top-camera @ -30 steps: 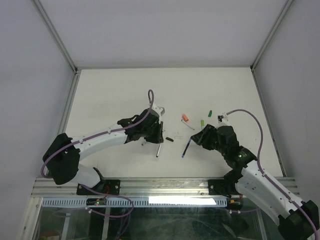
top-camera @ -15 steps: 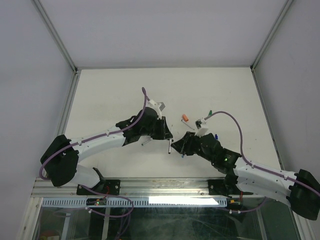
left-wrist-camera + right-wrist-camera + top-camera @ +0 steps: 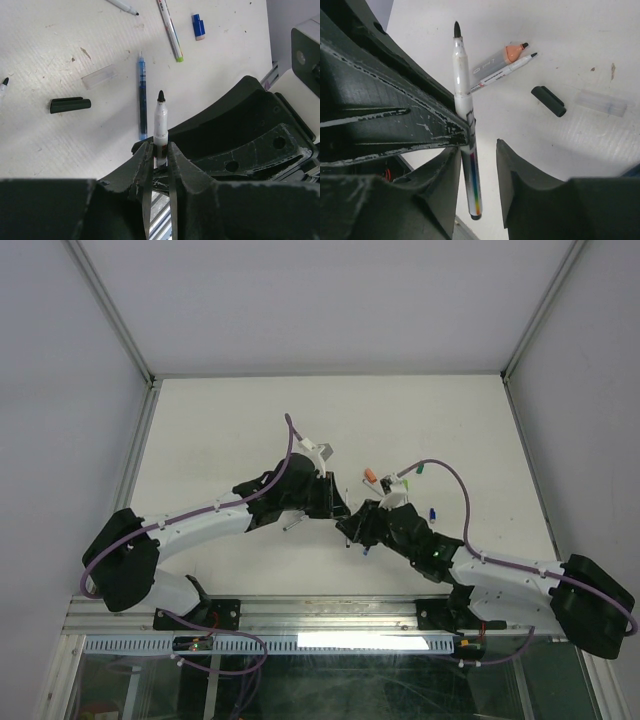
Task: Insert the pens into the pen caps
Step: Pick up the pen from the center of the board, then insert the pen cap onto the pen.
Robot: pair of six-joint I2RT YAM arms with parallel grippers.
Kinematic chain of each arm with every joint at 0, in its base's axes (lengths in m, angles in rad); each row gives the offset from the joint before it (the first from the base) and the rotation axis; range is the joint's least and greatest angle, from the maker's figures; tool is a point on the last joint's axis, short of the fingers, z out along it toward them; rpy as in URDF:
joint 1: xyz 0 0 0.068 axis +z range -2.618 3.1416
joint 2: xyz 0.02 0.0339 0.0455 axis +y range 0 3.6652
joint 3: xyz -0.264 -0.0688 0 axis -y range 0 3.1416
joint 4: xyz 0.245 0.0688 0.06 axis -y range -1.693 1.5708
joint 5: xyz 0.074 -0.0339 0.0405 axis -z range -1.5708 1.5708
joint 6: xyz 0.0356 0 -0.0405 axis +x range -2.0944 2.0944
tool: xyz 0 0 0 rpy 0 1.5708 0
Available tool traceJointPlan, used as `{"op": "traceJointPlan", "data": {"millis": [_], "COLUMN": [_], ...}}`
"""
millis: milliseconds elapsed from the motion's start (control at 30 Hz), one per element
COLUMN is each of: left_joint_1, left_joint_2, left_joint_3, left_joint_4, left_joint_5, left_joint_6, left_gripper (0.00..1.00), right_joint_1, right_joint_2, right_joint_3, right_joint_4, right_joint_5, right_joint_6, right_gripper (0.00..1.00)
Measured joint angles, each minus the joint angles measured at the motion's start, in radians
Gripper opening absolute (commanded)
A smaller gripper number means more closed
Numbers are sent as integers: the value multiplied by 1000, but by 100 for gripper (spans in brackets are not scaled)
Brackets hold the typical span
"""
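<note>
A white table [image 3: 220, 430] between pale grey walls is filling the overhead view. The left arm [image 3: 200, 520] and the right arm [image 3: 505, 575] are reaching in from the near edge, and their 2 black grippers are meeting close together near the table's middle.

The left gripper [image 3: 160, 147] is clamping a white-barrelled, black-tipped pen [image 3: 159, 122] low on its barrel, with the bare tip pointing away from the wrist. The right gripper [image 3: 479, 150] is standing part-open around the tail end of the same pen. 1 of its fingers is clear of the barrel and the other is just beside it, though whether that one is touching cannot be told.

5 more pens are lying loose on the table beyond the grippers. A blue pen [image 3: 142, 97] is lying nearest the held one, and a green-ended pen [image 3: 170, 30] is lying further off. A grey marker [image 3: 495, 61] with an orange end is lying side by side with a thin white pen [image 3: 506, 71], and another white pen is lying apart.

5 caps are lying separately, none on a pen: a black cap [image 3: 70, 104], a clear cap [image 3: 99, 77] near it, a blue cap [image 3: 198, 26] just beside the green-ended pen, an orange cap and a green cap
</note>
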Motion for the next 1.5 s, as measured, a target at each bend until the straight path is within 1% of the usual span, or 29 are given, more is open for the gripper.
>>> {"op": "traceJointPlan", "data": {"millis": [167, 233, 367, 533, 733, 900, 1167, 1500], "left_joint_1": [1, 1, 1, 1, 5, 32, 128, 140], "left_joint_2": [2, 2, 2, 2, 1, -19, -72, -72], "left_joint_3": [0, 0, 0, -2, -6, -8, -13, -13], "left_joint_4": [10, 14, 16, 16, 15, 10, -17, -77], "left_joint_5": [3, 3, -1, -7, -11, -11, -13, -31], "left_joint_6": [-2, -2, -2, -3, -1, 12, 61, 106], "left_gripper": [18, 19, 28, 37, 42, 44, 44, 43], "right_joint_1": [0, 1, 1, 2, 2, 2, 2, 2], "right_joint_2": [40, 44, 43, 31, -10, -43, -69, -62], "right_joint_3": [18, 21, 21, 23, 23, 23, 39, 108], "right_joint_4": [48, 55, 55, 40, -6, -81, -257, -399], "right_joint_5": [-6, -8, -13, -14, 0, 37, 126, 215], "right_joint_6": [-9, -16, -24, -23, -10, 6, 16, 4], "right_gripper": [14, 9, 0, 0, 0, 0, 0, 0]}}
